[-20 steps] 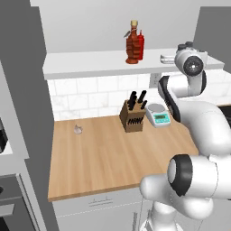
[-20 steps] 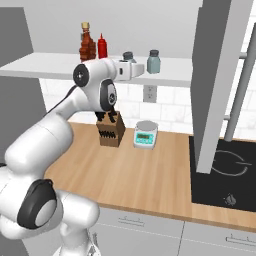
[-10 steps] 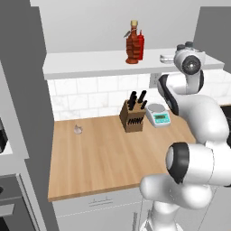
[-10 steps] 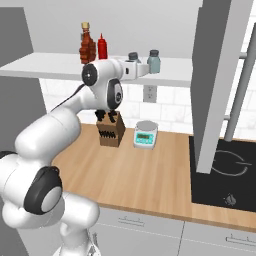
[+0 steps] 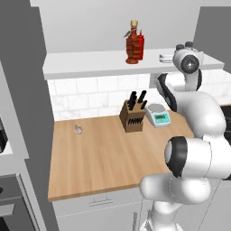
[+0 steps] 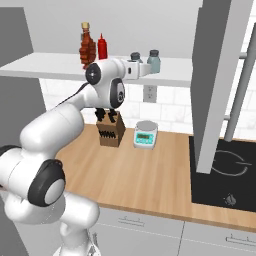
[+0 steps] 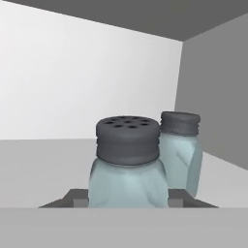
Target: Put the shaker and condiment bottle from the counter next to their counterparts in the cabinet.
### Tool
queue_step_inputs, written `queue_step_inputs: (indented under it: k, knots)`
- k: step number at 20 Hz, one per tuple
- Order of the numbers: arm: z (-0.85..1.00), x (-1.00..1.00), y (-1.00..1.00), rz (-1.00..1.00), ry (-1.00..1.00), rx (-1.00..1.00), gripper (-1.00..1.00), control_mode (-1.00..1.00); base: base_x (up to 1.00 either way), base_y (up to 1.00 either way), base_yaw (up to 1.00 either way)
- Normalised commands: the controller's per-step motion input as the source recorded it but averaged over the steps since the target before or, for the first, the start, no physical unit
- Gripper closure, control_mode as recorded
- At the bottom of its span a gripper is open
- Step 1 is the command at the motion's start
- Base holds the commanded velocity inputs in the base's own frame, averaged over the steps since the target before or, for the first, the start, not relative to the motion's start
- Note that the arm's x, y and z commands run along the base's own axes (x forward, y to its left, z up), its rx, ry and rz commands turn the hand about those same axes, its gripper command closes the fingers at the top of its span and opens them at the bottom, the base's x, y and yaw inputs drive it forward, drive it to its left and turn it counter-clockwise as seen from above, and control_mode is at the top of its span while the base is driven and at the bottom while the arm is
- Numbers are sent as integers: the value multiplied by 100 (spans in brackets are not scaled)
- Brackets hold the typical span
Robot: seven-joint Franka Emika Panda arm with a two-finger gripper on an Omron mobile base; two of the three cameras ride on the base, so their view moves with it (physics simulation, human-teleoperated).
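My gripper (image 7: 127,197) is shut on the shaker (image 7: 128,160), a pale blue-grey jar with a dark holed cap, up at the cabinet (image 6: 50,66) shelf. Its counterpart, a second capped shaker (image 7: 180,150), stands just behind and to its right, a small gap between them. From the right base view the held shaker (image 6: 135,57) sits left of the counterpart shaker (image 6: 153,60), with the gripper (image 6: 137,65) at the shelf's front edge. Further left on the shelf, the dark red-brown condiment bottle (image 6: 87,47) stands beside the slim red squeeze bottle (image 6: 102,48). Whether the shaker's base touches the shelf is hidden.
On the wooden counter (image 5: 99,155) stand a knife block (image 5: 133,116) and a small scale (image 5: 159,115) near the backsplash, and a small pale object (image 5: 78,130) lies at the left. A tall grey panel (image 6: 220,75) bounds the shelf's right end, above a black cooktop (image 6: 225,175).
The gripper has carried the shaker forward, deeper in over the shelf, closing the gap to the second shaker. The bottles have not moved.
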Motion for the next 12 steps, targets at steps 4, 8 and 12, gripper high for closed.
queue_step_inputs:
  k: [4, 8, 12]
  knots:
    - [-34, 23, -12, 1, 0, 0, 100, -100, 0, 0, 0]
    - [-27, 31, -16, 2, 0, 0, 100, -100, 0, 0, 0]
    - [-30, 22, -14, 2, 0, 0, 100, -100, 0, 0, 0]
